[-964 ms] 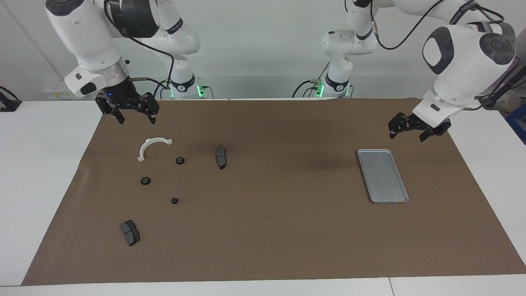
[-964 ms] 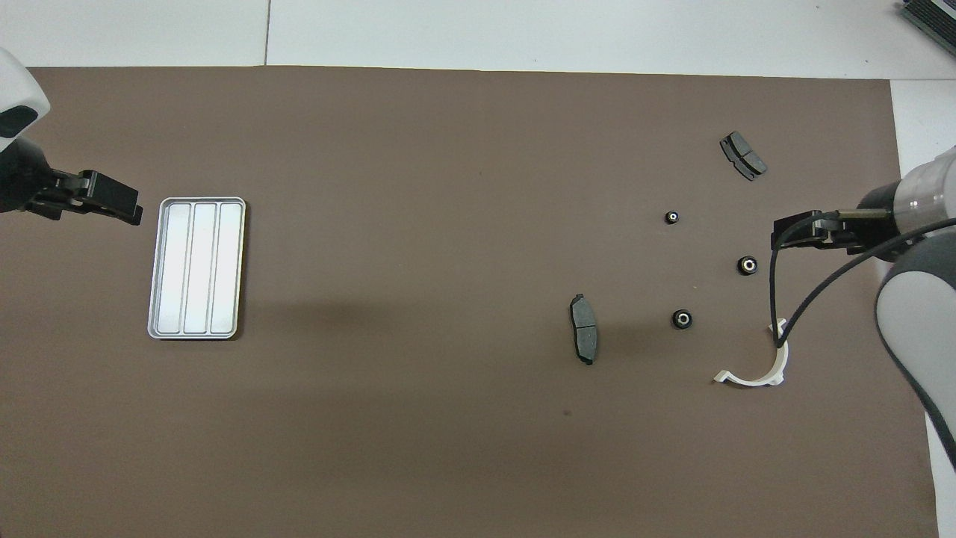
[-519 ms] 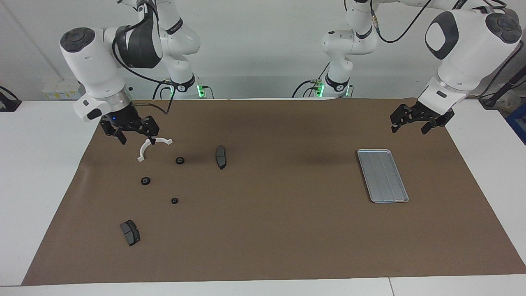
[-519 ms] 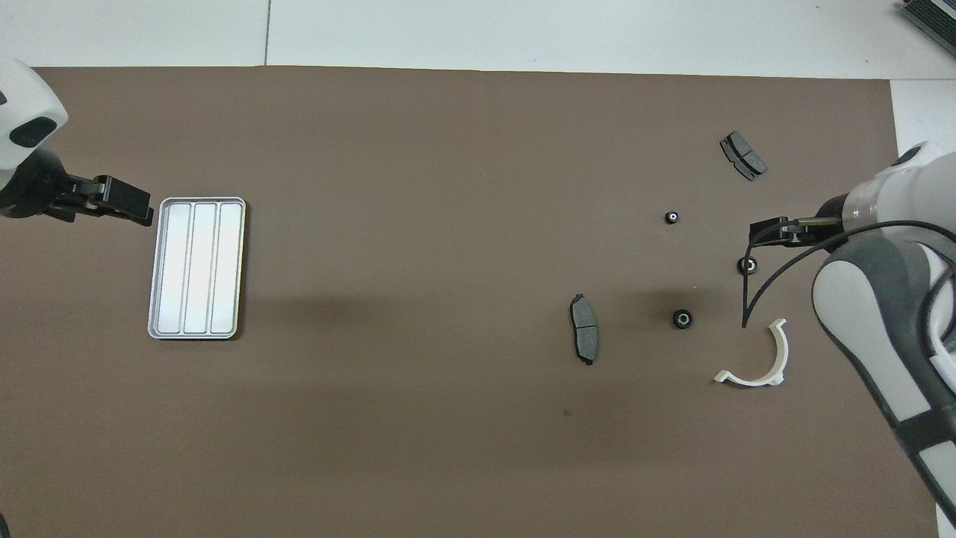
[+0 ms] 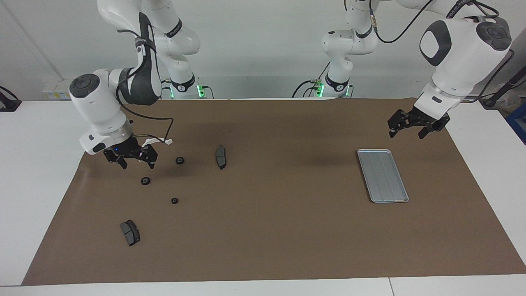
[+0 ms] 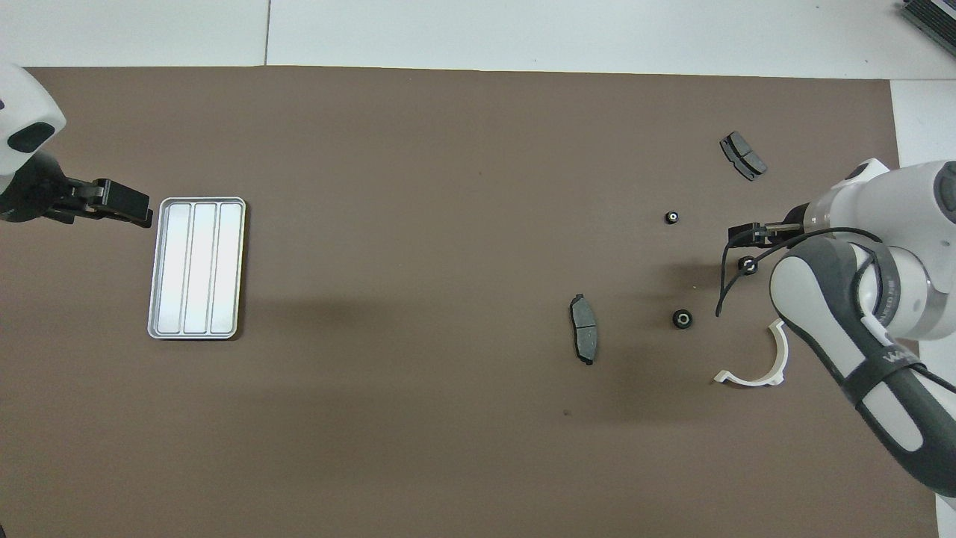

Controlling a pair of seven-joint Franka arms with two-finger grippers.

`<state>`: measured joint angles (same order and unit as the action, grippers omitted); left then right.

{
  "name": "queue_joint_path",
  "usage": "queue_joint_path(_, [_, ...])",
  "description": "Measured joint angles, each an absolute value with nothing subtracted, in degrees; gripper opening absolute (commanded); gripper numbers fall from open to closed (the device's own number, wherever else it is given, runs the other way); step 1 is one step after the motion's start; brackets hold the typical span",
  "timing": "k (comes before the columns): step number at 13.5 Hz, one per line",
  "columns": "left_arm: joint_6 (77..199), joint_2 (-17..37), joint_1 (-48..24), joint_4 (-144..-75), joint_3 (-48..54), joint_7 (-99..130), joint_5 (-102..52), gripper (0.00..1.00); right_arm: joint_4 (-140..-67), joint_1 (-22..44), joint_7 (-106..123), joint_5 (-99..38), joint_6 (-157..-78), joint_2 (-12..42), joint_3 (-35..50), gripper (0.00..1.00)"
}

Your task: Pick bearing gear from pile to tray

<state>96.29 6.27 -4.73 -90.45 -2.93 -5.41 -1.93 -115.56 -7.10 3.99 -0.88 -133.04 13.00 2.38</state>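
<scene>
Three small black gears lie on the brown mat: one (image 5: 180,160) (image 6: 681,319) nearest the robots, one (image 5: 145,181) (image 6: 747,264) toward the right arm's end, one (image 5: 174,200) (image 6: 672,217) farthest. My right gripper (image 5: 137,163) (image 6: 749,233) is open and empty, low over the mat above the middle gear, not touching it. The silver tray (image 5: 382,175) (image 6: 196,267) is empty. My left gripper (image 5: 407,132) (image 6: 127,209) is open and hangs in the air beside the tray.
Two dark grey brake pads lie on the mat: one (image 5: 221,156) (image 6: 584,338) beside the nearest gear toward the table's middle, one (image 5: 130,232) (image 6: 742,155) farthest from the robots. A cable loops from the right wrist.
My right gripper has come down and moved a little sideways to above the middle gear. The left gripper has barely shifted.
</scene>
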Motion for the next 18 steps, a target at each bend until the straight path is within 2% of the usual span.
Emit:
queue_joint_path(9, [97.21,6.08,-4.73,-91.5,-2.93,-5.39,-1.94,1.0,-119.66,-8.18,3.99,-0.88,-140.02,15.7,2.36,1.0])
queue_joint_path(12, [97.27,6.04,-4.73,-91.63,-2.93,-5.39,-1.94,1.0,-119.82,-8.34,3.99,-0.88,-141.22,17.22,2.36,0.94])
queue_joint_path(14, [97.32,6.03,-4.73,-91.73,-2.93,-5.39,-1.94,1.0,-119.82,-8.35,4.0,-0.88,-141.31,17.41,2.37,0.71])
queue_joint_path(17, [97.33,5.97,-4.73,-91.8,-2.93,-5.39,-1.94,1.0,-119.79,-8.36,4.0,-0.86,-141.31,17.37,2.38,0.19])
queue_joint_path(18, [97.33,5.94,-4.73,-91.87,-2.93,-5.39,-1.94,1.0,-119.73,-8.44,4.02,-0.86,-141.24,17.2,2.34,0.07])
